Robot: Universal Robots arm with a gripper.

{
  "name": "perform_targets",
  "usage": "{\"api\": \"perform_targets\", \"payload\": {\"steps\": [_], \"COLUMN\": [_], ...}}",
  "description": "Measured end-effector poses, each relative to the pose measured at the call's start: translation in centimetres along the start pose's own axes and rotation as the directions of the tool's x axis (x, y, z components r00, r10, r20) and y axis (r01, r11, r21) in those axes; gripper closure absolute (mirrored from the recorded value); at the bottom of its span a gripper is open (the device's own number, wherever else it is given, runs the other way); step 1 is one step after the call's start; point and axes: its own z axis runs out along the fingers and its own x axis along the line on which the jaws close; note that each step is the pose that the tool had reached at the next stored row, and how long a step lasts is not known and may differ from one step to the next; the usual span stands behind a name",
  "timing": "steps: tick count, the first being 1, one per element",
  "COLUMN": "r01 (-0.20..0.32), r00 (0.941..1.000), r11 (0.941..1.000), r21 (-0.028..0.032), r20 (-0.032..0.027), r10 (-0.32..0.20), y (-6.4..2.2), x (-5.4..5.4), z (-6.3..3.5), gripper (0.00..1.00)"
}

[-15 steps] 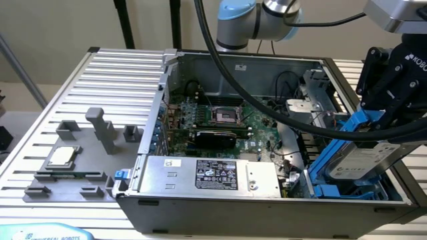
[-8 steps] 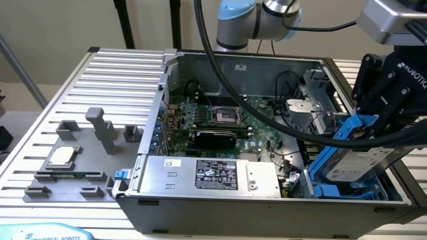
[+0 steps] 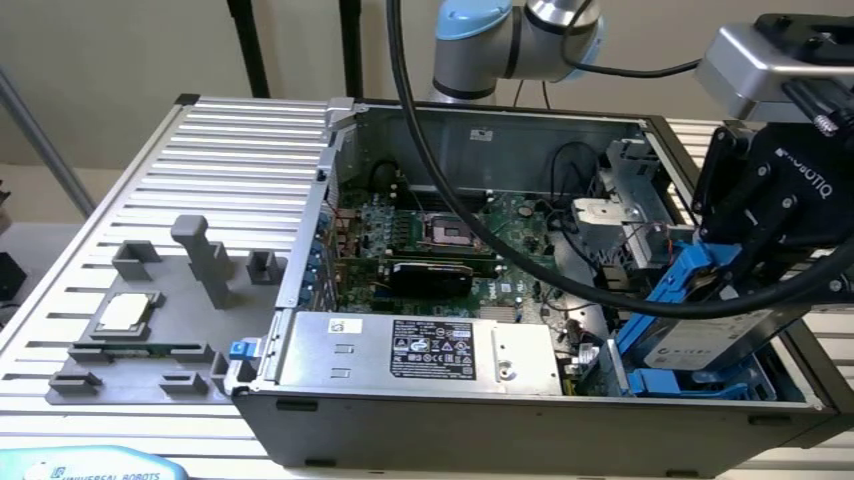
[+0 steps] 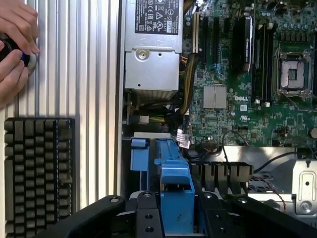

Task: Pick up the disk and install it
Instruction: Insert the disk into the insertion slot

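The slatted aluminium table (image 3: 240, 150) carries an open computer case (image 3: 534, 425) lying on its side, and the pincer (image 3: 727, 262) hangs over that case's end at the exterior view's right. Inside the case, the green motherboard (image 3: 521, 235) lies off to the pincer's side, toward the exterior view's left. The silver power supply (image 3: 414, 345) with its black label lies further out the same way, along the case wall. Well apart from the pincer, outside the case, a grey fixture tray (image 3: 147, 378) bears a small square silver chip (image 3: 123, 312). The wrist view shows a black keyboard (image 4: 37, 173) and a person's hands (image 4: 17, 22) on the table beyond the case wall. The black pincer is clamped on the disk (image 3: 707, 330) by its blue frame. The disk is held tilted, label outward, just above blue drive-bay parts (image 3: 667, 382).
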Motion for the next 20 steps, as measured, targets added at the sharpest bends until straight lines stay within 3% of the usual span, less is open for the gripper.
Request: {"api": "perform_targets", "payload": {"steps": [20], "r01": [0.02], "r00": [0.9998], "r11": [0.9998], "r21": [-0.0013], "r20": [-0.0009], "r10": [-0.02], "y": [-0.17], "x": [0.1], "z": [3.64], "gripper": [0.67]}}
